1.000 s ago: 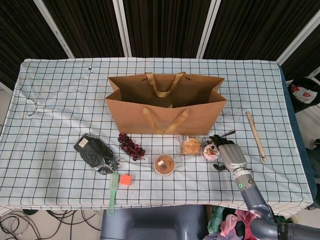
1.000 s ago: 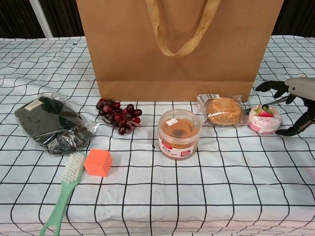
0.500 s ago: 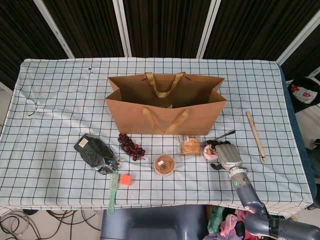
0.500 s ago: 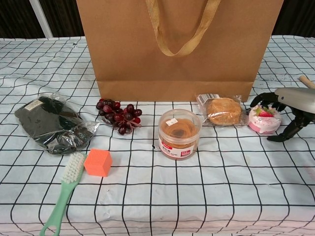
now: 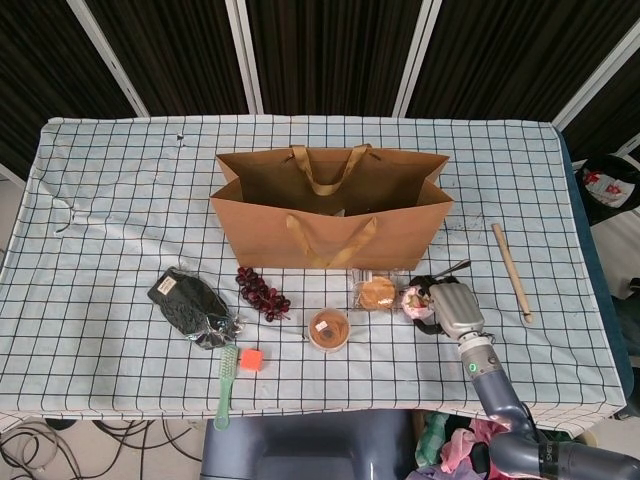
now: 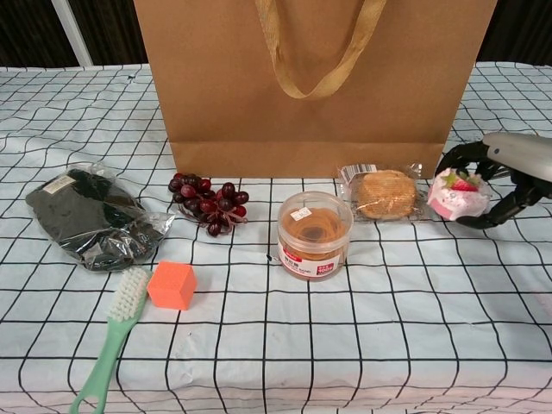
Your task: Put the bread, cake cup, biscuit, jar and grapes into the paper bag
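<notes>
right hand [image 6: 504,177]: your fingers wrap the pink strawberry-topped cake cup [image 6: 452,195], tilted, near table's front-right
brown paper bag [image 5: 330,210]: mouth open at centre, so lift & drop in
left hand: out of view

tall brown paper bag [image 6: 310,82]: matt kraft paper
round clear jar [image 6: 315,235]: glossy plastic
checked tablecloth [image 6: 388,319]: soft creased cloth

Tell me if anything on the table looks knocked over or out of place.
The cake cup leans away from the biscuit while the right hand grips it. The jar, grapes and paper bag look undisturbed.
</notes>
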